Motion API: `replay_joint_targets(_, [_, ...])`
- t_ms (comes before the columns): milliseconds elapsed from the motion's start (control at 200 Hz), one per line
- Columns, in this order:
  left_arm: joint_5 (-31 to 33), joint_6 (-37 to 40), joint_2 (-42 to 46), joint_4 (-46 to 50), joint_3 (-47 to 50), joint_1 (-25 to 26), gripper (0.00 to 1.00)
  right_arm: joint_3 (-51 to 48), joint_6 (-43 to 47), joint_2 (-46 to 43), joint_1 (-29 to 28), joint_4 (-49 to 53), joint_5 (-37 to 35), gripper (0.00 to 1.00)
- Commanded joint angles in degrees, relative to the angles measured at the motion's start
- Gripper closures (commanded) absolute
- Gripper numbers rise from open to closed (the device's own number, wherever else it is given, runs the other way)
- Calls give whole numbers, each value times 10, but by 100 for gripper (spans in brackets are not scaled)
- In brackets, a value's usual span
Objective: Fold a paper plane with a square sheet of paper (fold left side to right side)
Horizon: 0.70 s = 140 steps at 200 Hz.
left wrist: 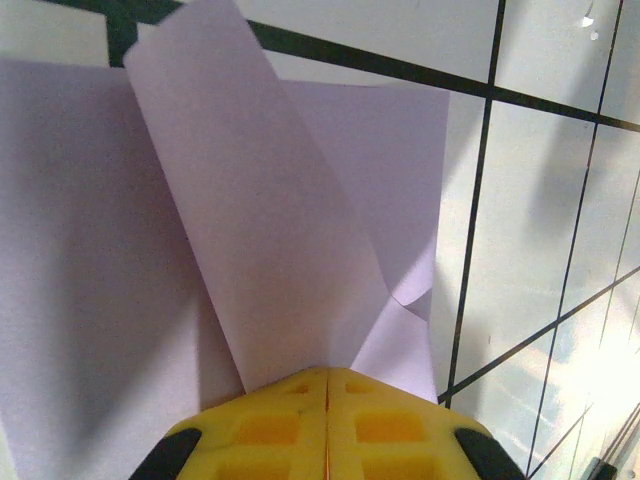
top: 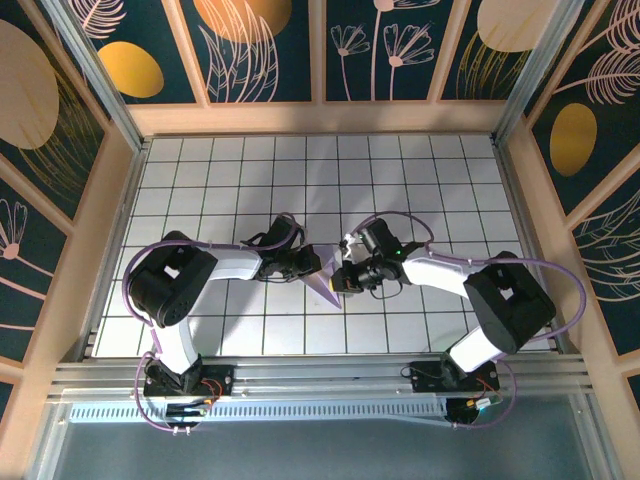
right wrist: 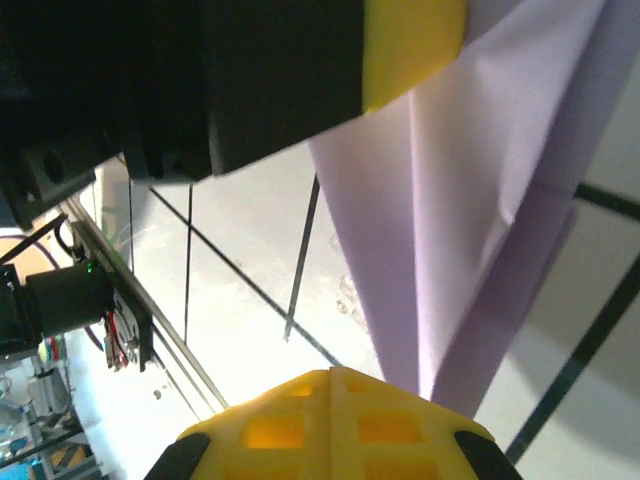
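Observation:
The lavender square sheet of paper (top: 328, 287) lies mid-table, creased into a narrow paper plane shape whose point faces the near edge. My left gripper (top: 312, 264) is at its upper left, shut on the sheet. In the left wrist view a long flap (left wrist: 260, 220) rises from the closed yellow fingertips of the left gripper (left wrist: 327, 370). My right gripper (top: 343, 278) is at the sheet's right side and is shut. In the right wrist view the folded paper (right wrist: 470, 200) runs down beside the right gripper (right wrist: 330, 372), behind its right finger and not between the jaws. A yellow finger of the left gripper (right wrist: 410, 40) rests on the paper's top.
The white grid-tiled table (top: 230, 180) is boxed in by wooden walls (top: 320, 118) at the back and both sides. A metal rail (top: 320, 385) with both arm bases runs along the near edge. Purple cables loop over each arm.

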<state>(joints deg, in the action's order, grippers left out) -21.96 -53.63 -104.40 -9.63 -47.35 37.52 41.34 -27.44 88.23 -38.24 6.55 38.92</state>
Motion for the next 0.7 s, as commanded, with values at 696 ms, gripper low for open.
replay_joint_targets(696, [46, 3, -13, 66, 9, 1, 93, -43, -22, 41, -25, -51, 7, 100])
